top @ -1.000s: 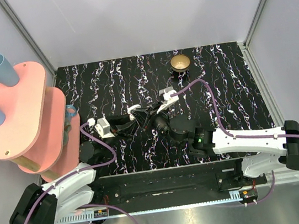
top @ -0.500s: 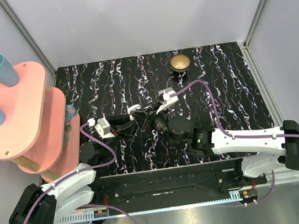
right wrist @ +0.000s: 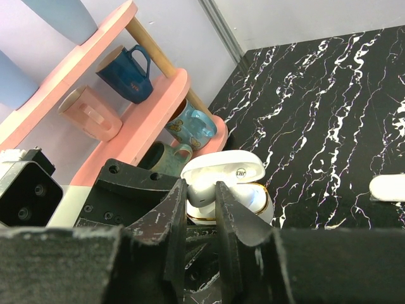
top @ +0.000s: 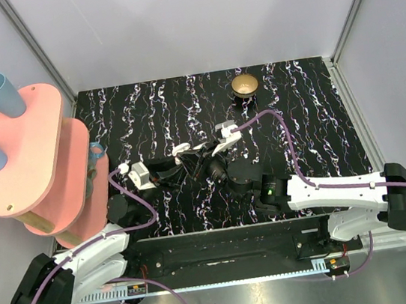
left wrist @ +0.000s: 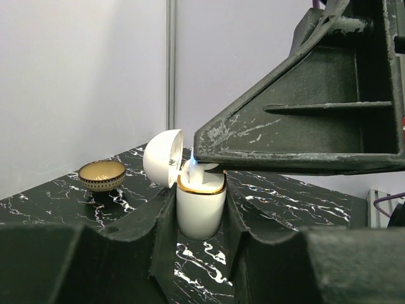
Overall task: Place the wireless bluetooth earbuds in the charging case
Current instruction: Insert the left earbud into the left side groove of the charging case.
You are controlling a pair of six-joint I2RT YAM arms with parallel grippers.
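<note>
The charging case [left wrist: 200,204] is white with a gold rim and stands upright with its lid [left wrist: 162,158] open. My left gripper [left wrist: 201,212] is shut on the case's body, well above the tabletop. My right gripper [right wrist: 201,193] is shut on a white earbud [right wrist: 204,195], held at the case's open mouth [right wrist: 250,197] under the lid [right wrist: 223,167]. In the left wrist view the right gripper's finger [left wrist: 297,136] reaches in from the right, with the bud's tip [left wrist: 197,172] at the opening. In the top view both grippers meet at the case [top: 181,150] at the table's centre-left. I see no second earbud.
A gold round dish on a black base [top: 244,86] stands at the back; it also shows in the left wrist view [left wrist: 102,176]. A pink shelf [top: 33,157] with mugs [right wrist: 131,73] and blue cups stands left. A small white flat thing [right wrist: 387,187] lies on the tabletop at the right wrist view's edge.
The right gripper has edged slightly left toward the case with the earbud. The left gripper holds the case almost still.
</note>
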